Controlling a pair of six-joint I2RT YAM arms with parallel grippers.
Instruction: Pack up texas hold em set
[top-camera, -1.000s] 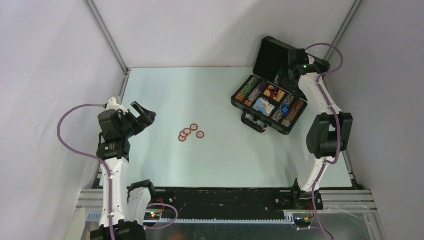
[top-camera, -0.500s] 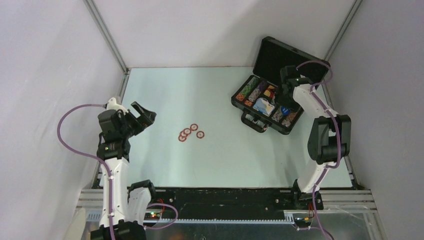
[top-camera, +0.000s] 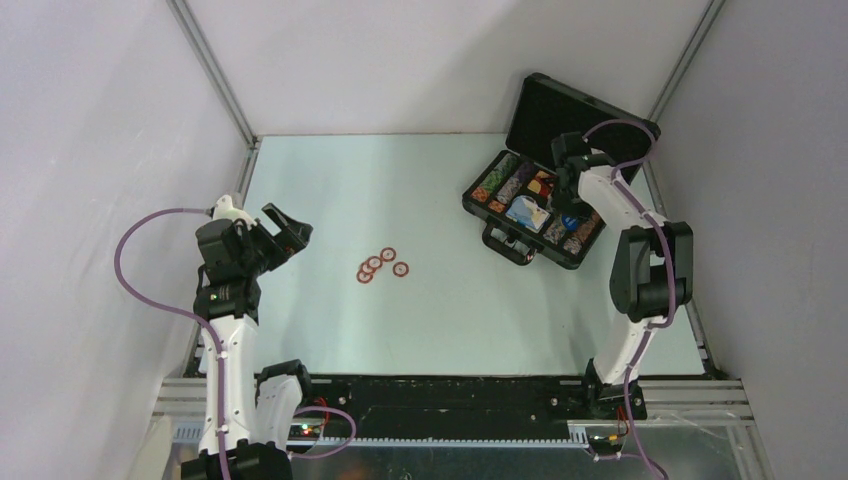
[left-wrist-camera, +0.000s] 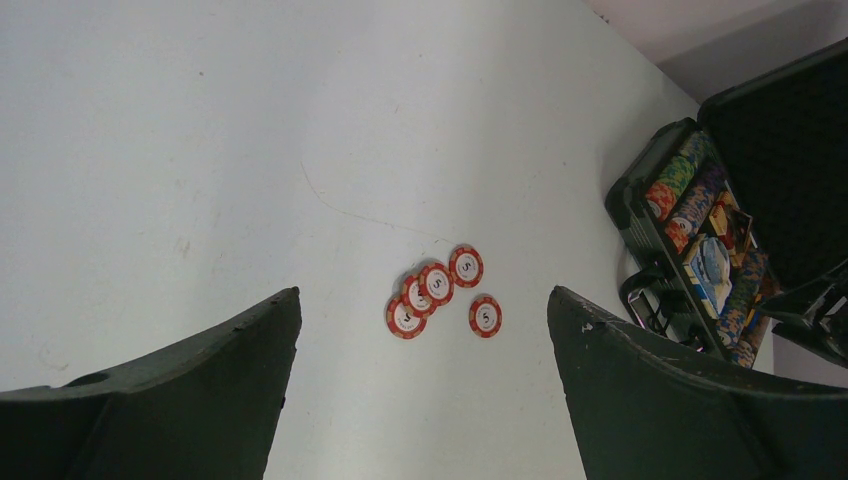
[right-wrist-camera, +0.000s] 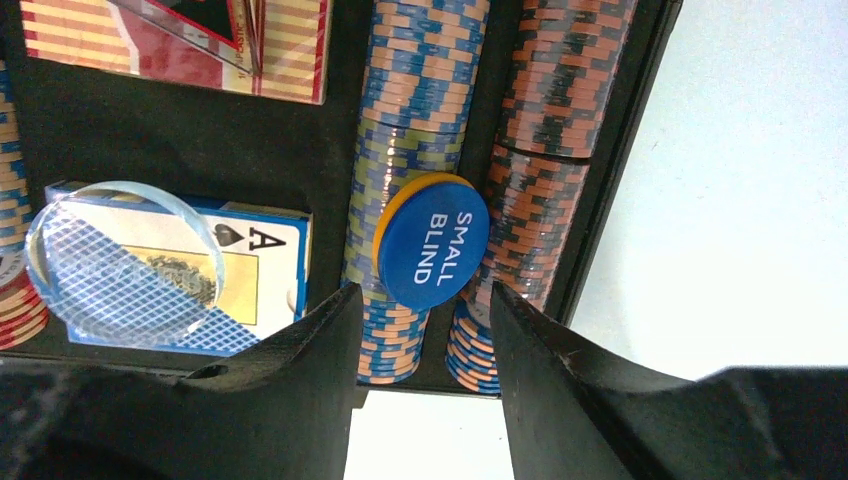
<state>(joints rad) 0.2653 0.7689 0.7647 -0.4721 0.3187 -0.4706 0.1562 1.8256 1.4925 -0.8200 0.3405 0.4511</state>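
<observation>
The black case (top-camera: 492, 237) of the texas hold em set lies open at the back right, its lid (top-camera: 560, 110) standing up. Chip rows (right-wrist-camera: 560, 90), a red-white card box (right-wrist-camera: 180, 45) and a blue card deck (right-wrist-camera: 250, 250) fill it. My right gripper (top-camera: 568, 200) hangs over the case's right side, jaws partly narrowed but open. A blue "SMALL BLIND" disc (right-wrist-camera: 432, 242) lies on the chip rows just at the right gripper's (right-wrist-camera: 424, 292) fingertips. Several red-white round chips (top-camera: 382, 265) lie on the table's middle. My left gripper (top-camera: 285, 232) hovers wide open at the left, left of the chips (left-wrist-camera: 440, 290).
A clear round disc (right-wrist-camera: 125, 262) rests on the blue deck. The case handle (top-camera: 505, 245) points toward the table's middle. Walls close in the table (top-camera: 420, 320) at the back and on both sides.
My right arm has swung down from the lid onto the case's right chip rows, and its jaws have narrowed. The left arm and the loose chips have not moved.
</observation>
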